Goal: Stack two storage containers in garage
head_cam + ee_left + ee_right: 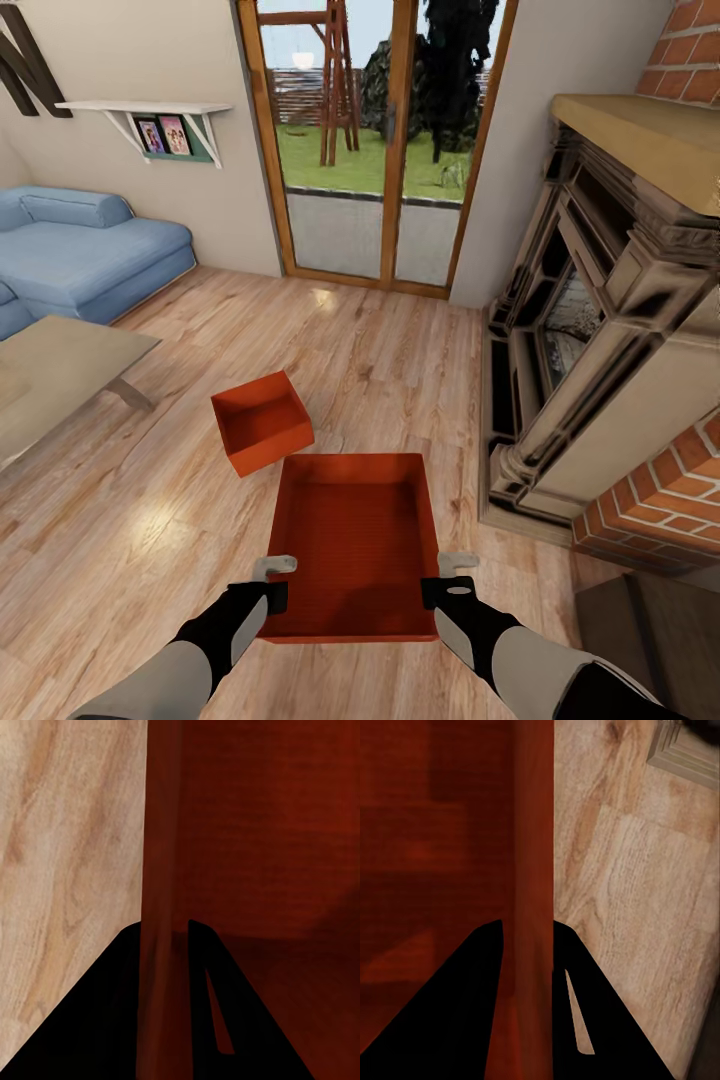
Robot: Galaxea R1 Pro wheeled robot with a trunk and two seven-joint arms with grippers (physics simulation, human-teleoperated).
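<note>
I am in the living room. A large orange-red storage container [350, 540] is held in front of me over the wood plank floor. My left gripper [275, 580] is shut on its left wall [161, 870], one finger on each side of the wall. My right gripper [452, 578] is shut on its right wall [534, 855] in the same way. The second storage container [262, 420] sits on the planks just beyond, slightly left, turned at an angle, open side up and empty.
A stone and brick fireplace [610, 330] fills the right side. A low table [60, 385] stands at left, with a blue sofa [80, 250] behind it. Wood-framed glass doors [370, 150] are straight ahead. A dark object [650, 640] lies at lower right.
</note>
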